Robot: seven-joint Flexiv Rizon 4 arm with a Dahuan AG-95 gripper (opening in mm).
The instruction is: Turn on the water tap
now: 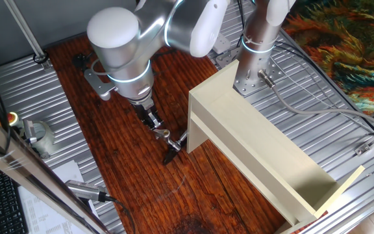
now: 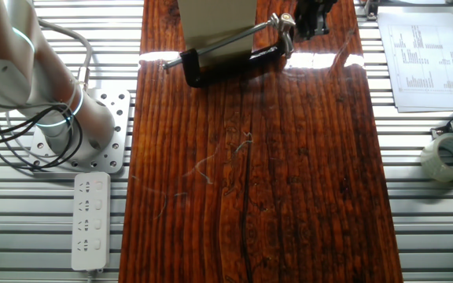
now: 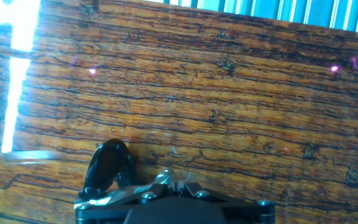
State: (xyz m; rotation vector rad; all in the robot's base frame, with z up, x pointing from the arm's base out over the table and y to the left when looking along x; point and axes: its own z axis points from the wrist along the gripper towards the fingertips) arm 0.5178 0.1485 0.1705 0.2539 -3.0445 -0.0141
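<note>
In the hand view the hand [image 3: 179, 202] shows only as a dark block with screws along the bottom edge, its fingers cut off, so whether they are spread or pressed together cannot be told. Just ahead of it the black curved frame of a clamp and a bit of silvery metal show against the brown wooden table [image 3: 229, 93]. From one fixed view the hand [image 1: 156, 127] points down at the clamp [image 1: 169, 144], which is up off the table just beside the near end of the cream box [image 1: 258, 143]; its thin lever looks to be at the fingertips, but contact is too small to make out. The arm's grey elbow hides part of the table behind. In the other fixed view, farther off, the silvery metal is the black clamp's own screw and handle, by the end of the box [image 2: 217, 23], and the hand [image 2: 311, 17] is cropped by the top edge.
</note>
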